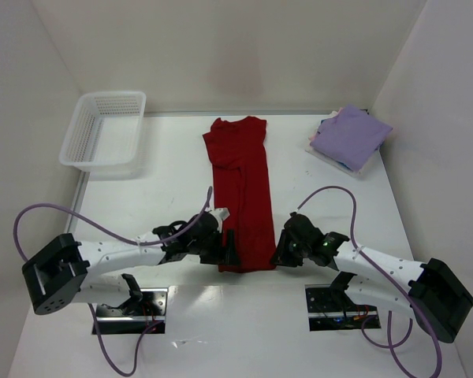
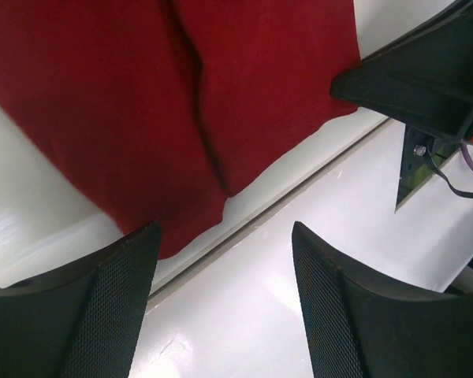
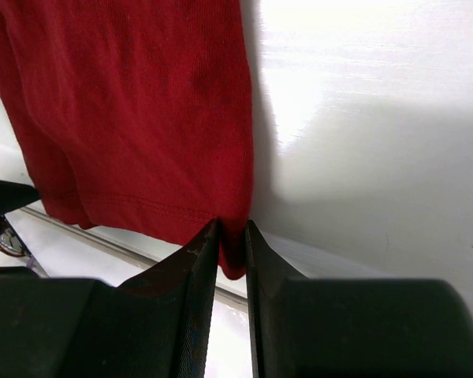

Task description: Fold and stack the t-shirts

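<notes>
Two claws flank the dark red t-shirt (image 1: 240, 185): right claw (image 3: 232, 228) pinches its hem corner, left claw (image 2: 225, 236) hangs spread just short of the other corner; closing there may miss, skewing the fold.

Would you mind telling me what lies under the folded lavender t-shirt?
Edges of other folded shirts peek out beneath the lavender t-shirt: pale pink, white, a bit of blue. Their number is hidden.
</notes>
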Tool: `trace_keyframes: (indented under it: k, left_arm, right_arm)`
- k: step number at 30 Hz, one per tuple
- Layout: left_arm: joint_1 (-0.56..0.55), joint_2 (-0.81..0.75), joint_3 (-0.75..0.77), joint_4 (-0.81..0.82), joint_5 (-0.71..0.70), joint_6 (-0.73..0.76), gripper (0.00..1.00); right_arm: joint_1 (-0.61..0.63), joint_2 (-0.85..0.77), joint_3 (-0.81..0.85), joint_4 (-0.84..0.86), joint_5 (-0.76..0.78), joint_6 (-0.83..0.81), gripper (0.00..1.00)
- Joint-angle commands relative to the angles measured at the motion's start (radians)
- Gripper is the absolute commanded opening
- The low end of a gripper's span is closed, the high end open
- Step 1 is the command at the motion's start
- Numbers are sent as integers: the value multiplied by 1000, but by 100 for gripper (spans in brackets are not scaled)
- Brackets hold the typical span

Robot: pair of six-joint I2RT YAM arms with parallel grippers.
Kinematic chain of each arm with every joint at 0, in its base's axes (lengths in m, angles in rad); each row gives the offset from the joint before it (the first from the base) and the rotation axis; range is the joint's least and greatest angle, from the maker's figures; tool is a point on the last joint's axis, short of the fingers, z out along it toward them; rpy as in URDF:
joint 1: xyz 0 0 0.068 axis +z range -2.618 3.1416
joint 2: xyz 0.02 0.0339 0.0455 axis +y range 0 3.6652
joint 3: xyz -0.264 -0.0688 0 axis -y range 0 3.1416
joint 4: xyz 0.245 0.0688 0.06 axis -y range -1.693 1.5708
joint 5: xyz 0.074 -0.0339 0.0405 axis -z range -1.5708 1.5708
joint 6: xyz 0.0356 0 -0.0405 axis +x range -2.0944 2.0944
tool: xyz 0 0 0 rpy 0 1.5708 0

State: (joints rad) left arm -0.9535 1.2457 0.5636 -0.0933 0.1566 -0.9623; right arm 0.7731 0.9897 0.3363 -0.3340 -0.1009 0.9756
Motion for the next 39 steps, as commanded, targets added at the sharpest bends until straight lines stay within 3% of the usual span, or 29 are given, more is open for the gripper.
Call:
trace_keyframes:
  k: [1, 6, 10, 19, 32, 39]
  left_arm:
    - [-2, 58, 22, 89, 50, 33, 75]
    - [-2, 144, 41, 89, 69, 43, 75]
    - [-2, 175, 59, -8, 26, 43, 75]
    - [-2, -17, 9, -155, -71, -16, 77]
    - [-2, 38, 19, -143, -51, -3, 77]
    - [-2, 29, -39, -125, -78, -73, 66]
  right_arm:
    - [11, 0, 12, -5, 23, 2, 25]
    - [11, 9, 12, -5, 23, -8, 25]
    - [11, 9, 12, -5, 23, -8, 25]
    - [11, 9, 12, -5, 23, -8, 25]
    - [11, -14, 12, -5, 23, -8, 25]
    - [11, -14, 12, -14, 23, 2, 25]
